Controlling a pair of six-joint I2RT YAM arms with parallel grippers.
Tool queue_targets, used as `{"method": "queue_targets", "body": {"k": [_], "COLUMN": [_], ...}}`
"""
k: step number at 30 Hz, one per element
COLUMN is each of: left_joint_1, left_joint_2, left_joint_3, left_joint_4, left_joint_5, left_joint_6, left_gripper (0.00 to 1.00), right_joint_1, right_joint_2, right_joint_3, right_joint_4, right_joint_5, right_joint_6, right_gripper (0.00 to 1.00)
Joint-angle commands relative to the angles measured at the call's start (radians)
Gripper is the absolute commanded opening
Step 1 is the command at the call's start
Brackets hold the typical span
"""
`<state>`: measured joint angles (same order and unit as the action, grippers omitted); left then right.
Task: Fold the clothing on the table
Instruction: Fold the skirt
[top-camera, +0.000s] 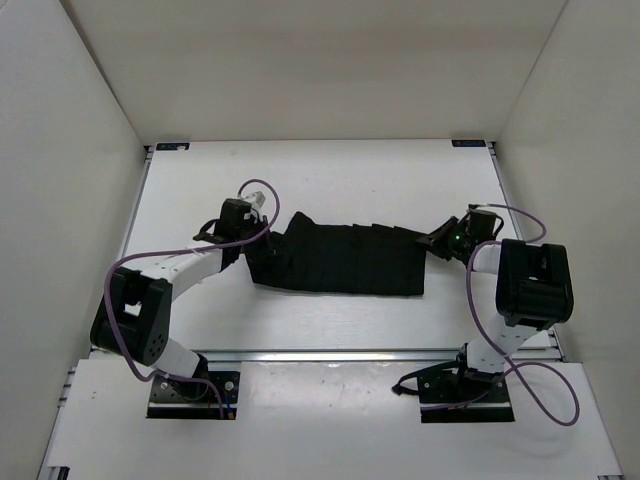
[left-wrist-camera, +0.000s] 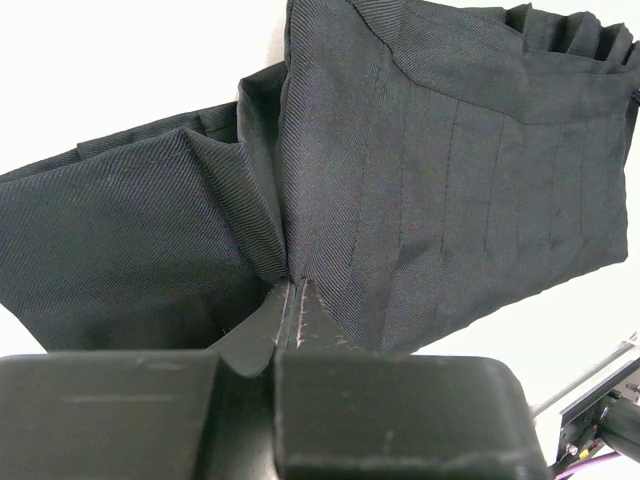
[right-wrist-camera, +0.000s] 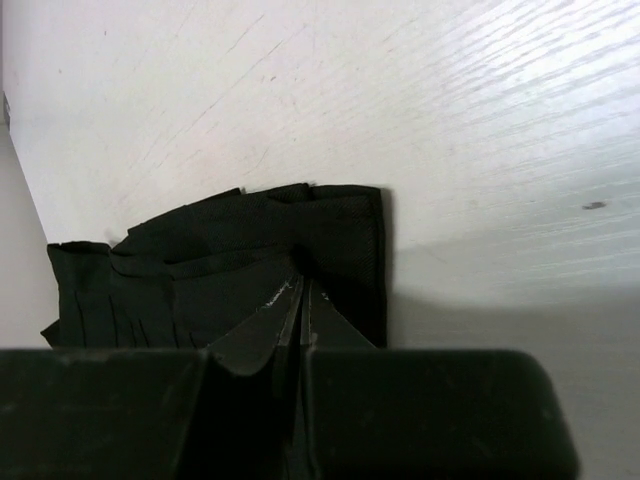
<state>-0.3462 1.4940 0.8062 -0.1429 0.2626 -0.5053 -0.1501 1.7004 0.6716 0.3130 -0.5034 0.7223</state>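
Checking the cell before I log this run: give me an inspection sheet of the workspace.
Surface: white table, flat, with metal rails at its edges.
Job's things: black pleated clothing lies stretched out across the middle, between the two arms, with some bunching at its left end.
Clutter: nothing seen.
Grippers: left gripper shut on the clothing's left end; right gripper shut on its right end.
Cables: purple cables loop along both arms, none lying across the clothing.
Surroundings: plain white walls on the left, right and far sides.
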Motion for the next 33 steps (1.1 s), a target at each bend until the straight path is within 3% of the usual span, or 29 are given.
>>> {"method": "queue_targets", "body": {"k": [1,6,11,21,24,27,29,30,33], "left_joint_1": [0.0,0.001,0.009,0.001,0.016,0.035,0.03,0.026,0.013], "left_joint_2": [-0.026,-0.024,-0.043,-0.265,-0.33,-0.341,-0.324,-0.318,-0.304], "left_joint_3": [-0.002,-0.007,0.001,-0.053,-0.114,-0.142,-0.13,-0.127,-0.128], "left_joint_4": [0.019,0.025,0.0,-0.044,-0.028,-0.038,-0.061,-0.07,-0.08], "left_joint_5": [0.023,0.02,0.029,0.05,0.052,0.058,0.064,0.064,0.059], "left_joint_6": [0.004,0.002,-0.002,-0.015,-0.021,-0.018,-0.01,-0.003,-0.012], "left_gripper": [0.0,0.0,0.0,0.0,0.17,0.19,0.1,0.0,0.03], "right_joint_1": [-0.011,-0.014,0.023,0.069,0.073,0.076,0.076,0.083,0.08], "right_joint_2": [-0.024,0.027,0.047,0.058,0.054,0.056,0.053,0.054,0.056], "right_joint_3": [-0.02,0.008,0.075,0.143,0.14,0.138,0.138,0.137,0.135], "right_joint_4": [0.064,0.04,-0.102,-0.232,-0.236,-0.227,-0.227,-0.232,-0.229], "right_joint_5": [0.002,-0.007,0.103,0.218,0.215,0.212,0.213,0.215,0.207], "right_joint_6": [0.009,0.005,-0.044,-0.073,-0.072,-0.07,-0.063,-0.067,-0.07], "right_gripper": [0.0,0.0,0.0,0.0,0.0,0.0,0.0,0.0,0.0]}}
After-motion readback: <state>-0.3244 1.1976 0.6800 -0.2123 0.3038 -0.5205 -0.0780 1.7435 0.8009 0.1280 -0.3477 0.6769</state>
